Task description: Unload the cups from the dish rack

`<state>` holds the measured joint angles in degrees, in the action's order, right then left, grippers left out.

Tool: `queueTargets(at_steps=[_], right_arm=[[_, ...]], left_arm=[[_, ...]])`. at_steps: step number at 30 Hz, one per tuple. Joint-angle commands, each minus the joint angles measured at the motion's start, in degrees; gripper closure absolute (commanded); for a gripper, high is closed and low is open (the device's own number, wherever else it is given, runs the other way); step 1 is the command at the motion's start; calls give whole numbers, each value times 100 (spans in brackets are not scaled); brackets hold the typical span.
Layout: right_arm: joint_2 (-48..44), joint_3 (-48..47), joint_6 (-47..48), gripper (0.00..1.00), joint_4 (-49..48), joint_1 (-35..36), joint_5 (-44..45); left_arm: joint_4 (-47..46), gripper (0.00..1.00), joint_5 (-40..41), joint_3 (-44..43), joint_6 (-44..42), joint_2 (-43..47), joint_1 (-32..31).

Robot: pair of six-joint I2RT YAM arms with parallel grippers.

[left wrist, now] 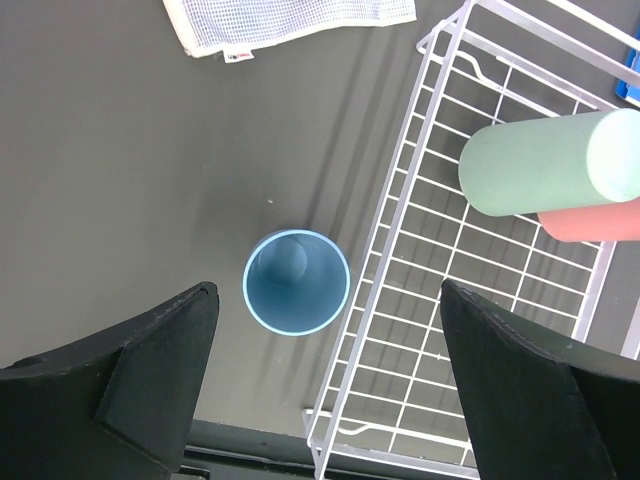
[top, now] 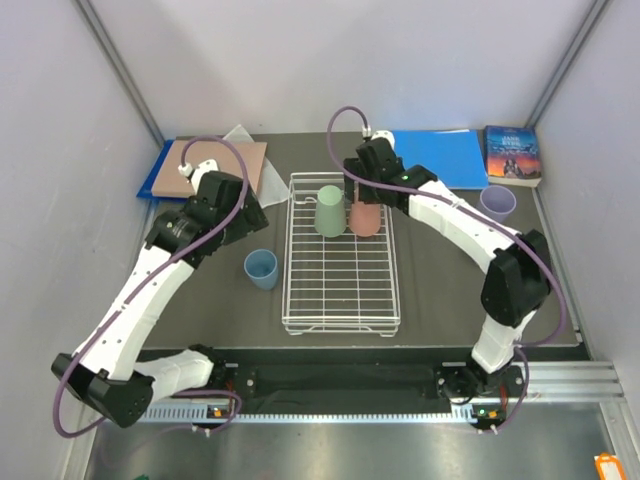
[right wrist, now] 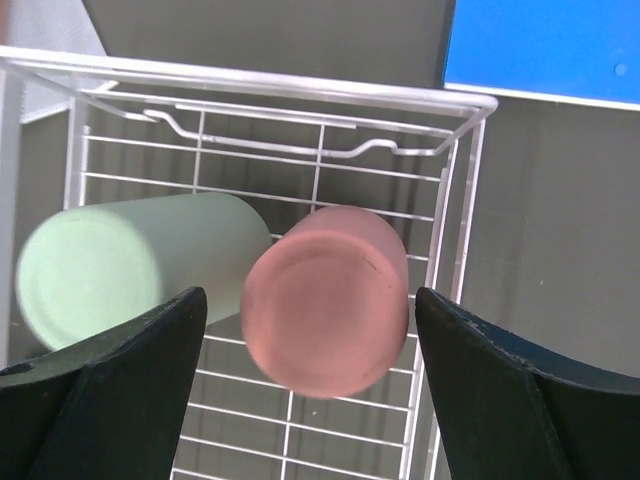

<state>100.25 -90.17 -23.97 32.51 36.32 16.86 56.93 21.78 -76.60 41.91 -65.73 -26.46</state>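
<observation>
The right pincer point(right wrist: 305, 305), wide open and empty, hangs above the upturned pink cup point(right wrist: 325, 300) at the far end of the dish rack point(right wrist: 300, 95). The left pincer point(left wrist: 330, 292), equally open and empty, hangs over the blue cup point(left wrist: 296, 282) on the counter point(left wrist: 120, 150). The cups seem light, stiff and smooth, so a hold on the tapered sides looks best.

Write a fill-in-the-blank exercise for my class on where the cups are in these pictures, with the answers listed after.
1. The green cup stands in the dish rack with its mouth facing ____.
2. The open right gripper hovers over the ____ cup.
3. In the top view, the blue cup stands on the table, to the rack's ____.
4. In the same view, the purple cup stands outside the rack, to its ____.
Answers: down; pink; left; right.
</observation>
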Motion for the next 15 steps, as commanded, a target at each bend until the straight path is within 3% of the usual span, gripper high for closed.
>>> queueTargets(at_steps=[1, 4, 5, 6, 7, 10, 15], right_arm=[[293, -273, 68, 18, 27, -28, 90], [417, -220, 33, 32, 176, -37, 63], [399, -177, 15, 48, 168, -46, 54], [364, -107, 15, 57, 159, -54, 63], [320, -54, 15, 75, 115, -46, 89], [57, -35, -12, 97, 89, -46, 194], [-400, -457, 85, 100, 342, 25, 265]], left_arm=[[-261, 4, 90, 101, 36, 149, -17], [-278, 4, 81, 154, 45, 175, -26], [-296, 4, 72, 180, 45, 175, -26], [-314, 5, 72, 198, 54, 175, -17], [-331, 5, 72, 207, 54, 192, -26], [-366, 5, 72, 224, 63, 193, -17], [-437, 6, 107, 163, 28, 149, -17]])
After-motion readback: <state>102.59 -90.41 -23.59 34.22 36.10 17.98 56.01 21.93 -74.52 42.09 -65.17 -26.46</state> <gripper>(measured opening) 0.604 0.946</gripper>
